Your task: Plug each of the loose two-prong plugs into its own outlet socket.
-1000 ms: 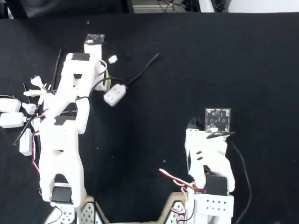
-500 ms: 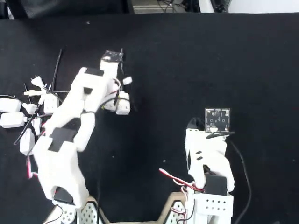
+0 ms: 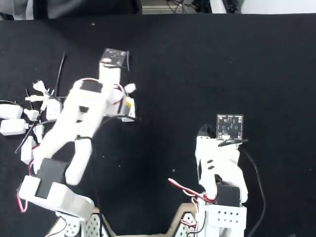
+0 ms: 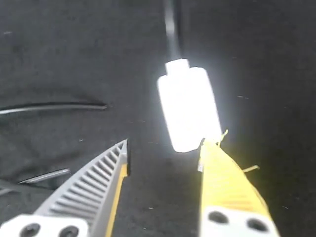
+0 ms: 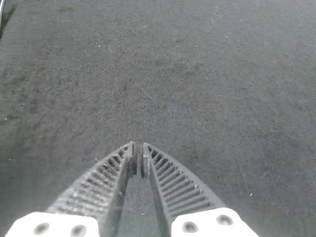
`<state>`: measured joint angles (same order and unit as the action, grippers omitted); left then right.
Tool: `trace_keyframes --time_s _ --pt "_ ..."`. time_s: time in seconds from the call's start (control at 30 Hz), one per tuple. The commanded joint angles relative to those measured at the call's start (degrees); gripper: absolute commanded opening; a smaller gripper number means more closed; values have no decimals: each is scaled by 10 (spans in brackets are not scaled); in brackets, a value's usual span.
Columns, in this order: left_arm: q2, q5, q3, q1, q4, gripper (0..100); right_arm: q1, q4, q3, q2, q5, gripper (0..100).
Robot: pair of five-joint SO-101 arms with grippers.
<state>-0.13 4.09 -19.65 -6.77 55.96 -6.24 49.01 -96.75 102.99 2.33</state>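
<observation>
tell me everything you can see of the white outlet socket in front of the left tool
The white outlet socket is a rounded oblong block, smooth like plastic, glaring bright. A black cord leaves a short collar on its far end. It lies flat on the black table, ahead of the open left tool, whose yellow finger reaches its near corner; whether they touch is unclear.

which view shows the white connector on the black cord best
The left wrist view: the white connector lies nearly whole and close, its black cord leaving one end. In the high view the left arm covers most of it. The right wrist view faces black tabletop.
</observation>
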Motion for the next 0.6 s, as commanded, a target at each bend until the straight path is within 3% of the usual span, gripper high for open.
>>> trace_keyframes --time_s 0.0,0.23,0.57 --pt "11 -17 22 -38 -19 247 9 -16 27 28 0 15" --pt "101 -96 94 -37 -20 265 9 -16 27 28 0 15" --pt "171 -101 153 -34 -21 263 9 -16 27 28 0 15"
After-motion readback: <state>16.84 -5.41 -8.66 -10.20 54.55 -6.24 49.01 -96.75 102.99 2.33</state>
